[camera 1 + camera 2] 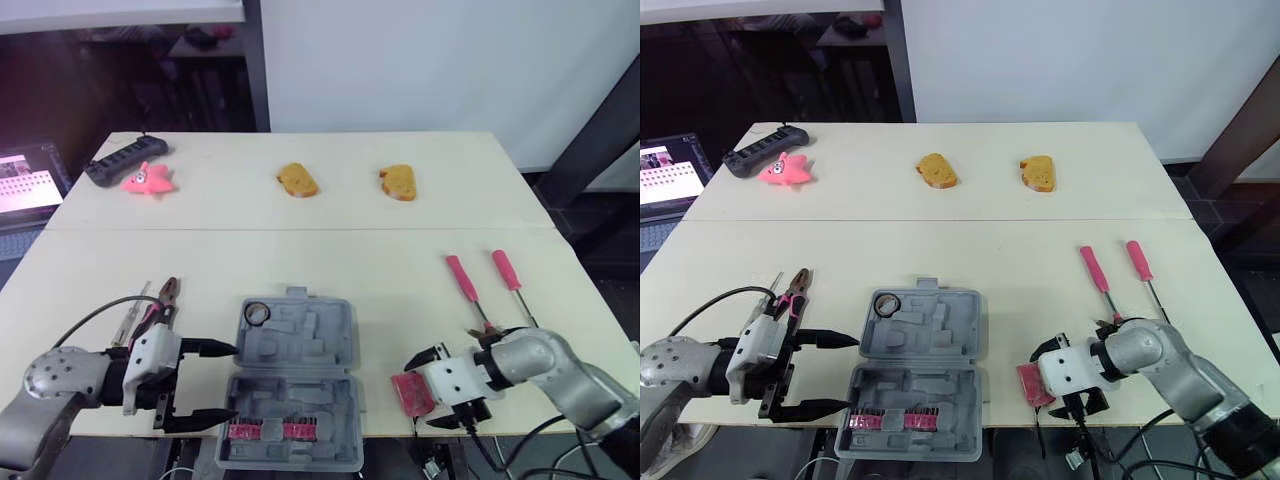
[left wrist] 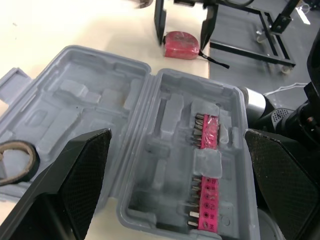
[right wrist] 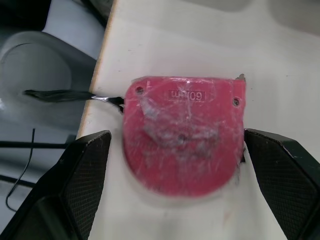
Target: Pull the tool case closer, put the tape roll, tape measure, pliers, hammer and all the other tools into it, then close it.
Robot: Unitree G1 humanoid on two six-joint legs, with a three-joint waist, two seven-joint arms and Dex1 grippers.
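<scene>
Spread right pincer (image 1: 428, 390) straddles tape measure (image 3: 182, 132); left pincer (image 1: 232, 382) gapes beside tool case (image 1: 300, 345) lying front-to-back

Head stereo pair overlooks the whole table (image 1: 400, 250) from above; left wrist camera close over tool case (image 2: 165, 115); right wrist camera closer still on tape measure (image 3: 182, 135), shared by both wrist views

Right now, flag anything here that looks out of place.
The red tape measure lies at the near edge of the table, its strap hanging over, between the open fingers of the right gripper. Two bread-like pieces and a pink star toy at the far side are not tools.
</scene>
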